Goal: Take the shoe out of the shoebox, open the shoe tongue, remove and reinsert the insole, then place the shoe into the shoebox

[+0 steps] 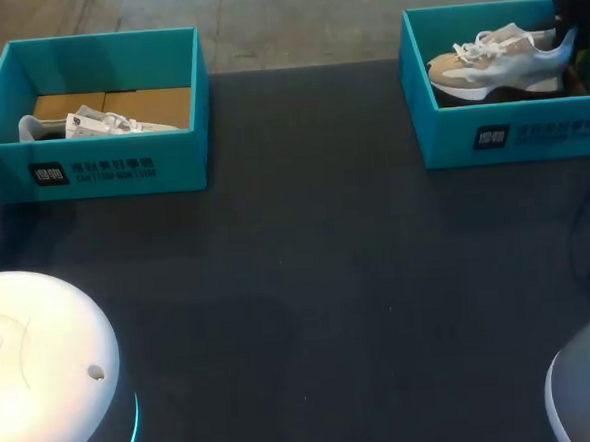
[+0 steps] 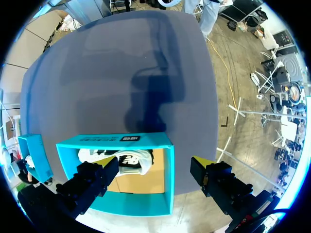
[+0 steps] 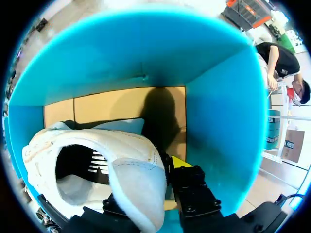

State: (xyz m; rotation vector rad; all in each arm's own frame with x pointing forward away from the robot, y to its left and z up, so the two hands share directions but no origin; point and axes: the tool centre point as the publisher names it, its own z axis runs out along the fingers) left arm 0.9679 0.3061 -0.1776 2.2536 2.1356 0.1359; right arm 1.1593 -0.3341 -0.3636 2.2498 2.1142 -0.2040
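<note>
A beige and white shoe lies in the teal shoebox at the far right. My right gripper is down in that box at the shoe's heel. In the right wrist view the gripper is shut on the padded heel collar of the shoe, one finger inside and one outside, with the box wall ahead. My left gripper hangs open above the far edge of the other teal shoebox, nothing between its fingers.
The second shoebox stands at the far left with a white shoe in it, also seen as the white shoe under my left gripper. Dark tabletop stretches between and in front of the boxes.
</note>
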